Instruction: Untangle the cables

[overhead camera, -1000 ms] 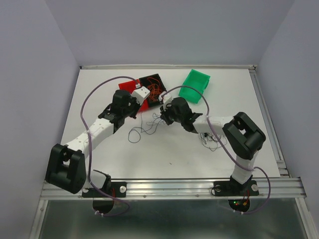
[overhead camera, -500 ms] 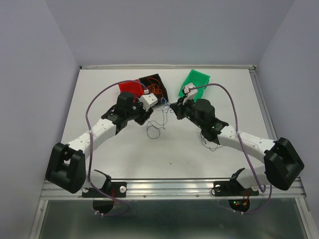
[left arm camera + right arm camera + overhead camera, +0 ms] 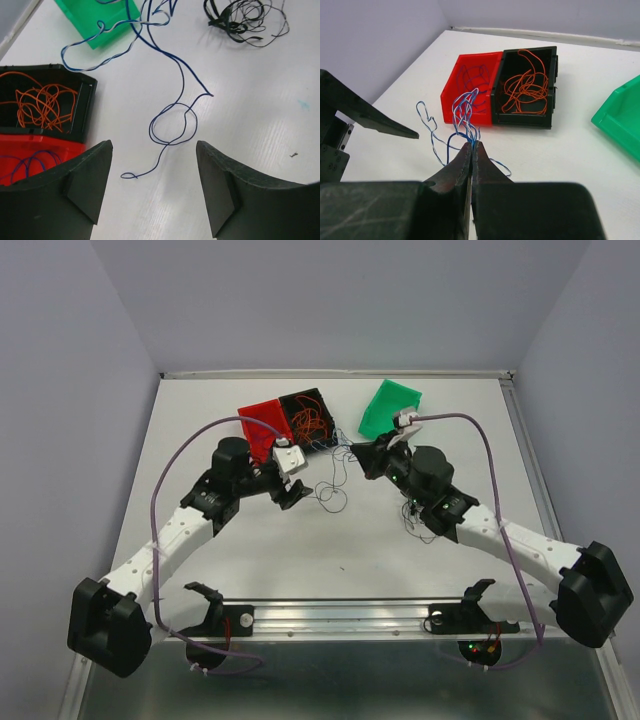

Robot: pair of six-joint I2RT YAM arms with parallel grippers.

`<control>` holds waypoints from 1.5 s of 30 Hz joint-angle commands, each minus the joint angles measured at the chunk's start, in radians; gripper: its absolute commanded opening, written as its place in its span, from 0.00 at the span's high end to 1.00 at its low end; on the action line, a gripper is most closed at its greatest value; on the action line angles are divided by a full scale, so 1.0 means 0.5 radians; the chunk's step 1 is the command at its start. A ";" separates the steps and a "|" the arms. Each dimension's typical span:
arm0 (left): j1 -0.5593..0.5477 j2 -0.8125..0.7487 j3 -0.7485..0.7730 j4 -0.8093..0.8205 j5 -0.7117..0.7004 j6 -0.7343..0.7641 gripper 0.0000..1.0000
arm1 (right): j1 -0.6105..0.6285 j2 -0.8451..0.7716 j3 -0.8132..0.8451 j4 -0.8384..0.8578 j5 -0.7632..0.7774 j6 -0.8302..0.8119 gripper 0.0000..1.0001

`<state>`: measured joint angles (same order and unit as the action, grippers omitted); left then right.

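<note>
At the middle of the desk [image 3: 330, 560], working at pulling the blue free of the rest. Gripping a bunch of blue cables [image 3: 465, 112] in the right jaws, pinched fully shut, held up near the black bin [image 3: 477, 56]. Hovering with the left jaws spread wide, holding nothing, near 1 looped blue strand [image 3: 172, 122] hanging in the air (seemingly trailing from that held bunch). Sorted so far, by the look of it: orange cables [image 3: 525, 90] in the black bin [image 3: 530, 49], some blue in the red bin, black cables [image 3: 245, 20] bunched apart on the desk. Next, probably: bringing the left jaws astride the hanging loop, closing on the thin wire well above the desk, then drawing the 2 arms apart gently to avoid fresh snags.
</note>
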<state>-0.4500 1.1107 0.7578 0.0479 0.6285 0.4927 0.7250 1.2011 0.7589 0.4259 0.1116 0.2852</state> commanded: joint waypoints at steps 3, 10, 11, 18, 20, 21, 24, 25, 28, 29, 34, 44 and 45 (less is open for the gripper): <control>-0.008 -0.157 -0.077 0.263 0.341 -0.046 0.20 | 0.026 -0.107 -0.061 0.197 0.004 0.138 1.00; -0.008 -0.062 -0.083 0.509 0.492 -0.203 0.20 | 0.050 -0.104 -0.064 0.286 -0.082 0.206 0.99; -0.011 -0.037 -0.074 0.518 0.495 -0.212 0.21 | 0.053 -0.098 -0.061 0.295 -0.088 0.209 1.00; -0.014 0.110 -0.015 0.539 0.483 -0.280 0.23 | 0.115 0.034 -0.012 0.424 -0.107 0.230 0.99; -0.014 0.126 -0.003 0.545 0.446 -0.301 0.25 | 0.136 0.077 0.010 0.443 -0.100 0.240 0.99; -0.014 0.132 0.000 0.542 0.443 -0.304 0.26 | 0.142 0.092 0.016 0.461 -0.100 0.240 0.99; -0.014 0.129 0.003 0.545 0.452 -0.307 0.32 | 0.164 0.135 0.034 0.498 -0.082 0.249 0.99; -0.014 0.129 0.003 0.545 0.440 -0.307 0.44 | 0.167 0.144 0.034 0.507 -0.079 0.255 0.99; -0.014 0.147 0.009 0.552 0.379 -0.313 0.67 | 0.176 0.157 0.035 0.535 -0.055 0.264 0.99; -0.014 0.156 0.015 0.549 0.369 -0.313 0.73 | 0.173 0.153 0.028 0.544 -0.042 0.267 0.99; -0.011 0.215 0.043 0.509 0.265 -0.304 1.00 | 0.173 0.052 -0.060 0.553 0.129 0.249 0.99; -0.008 0.074 -0.009 0.395 0.007 -0.203 1.00 | 0.173 -0.503 -0.349 0.302 0.755 0.117 0.96; -0.011 0.058 -0.015 0.374 -0.029 -0.203 1.00 | 0.170 -0.609 -0.367 0.250 0.810 0.102 0.96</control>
<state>-0.4522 1.2079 0.7357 0.2481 0.6800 0.3649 0.8066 1.0039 0.6266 0.5877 0.3267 0.3809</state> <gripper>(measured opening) 0.025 0.038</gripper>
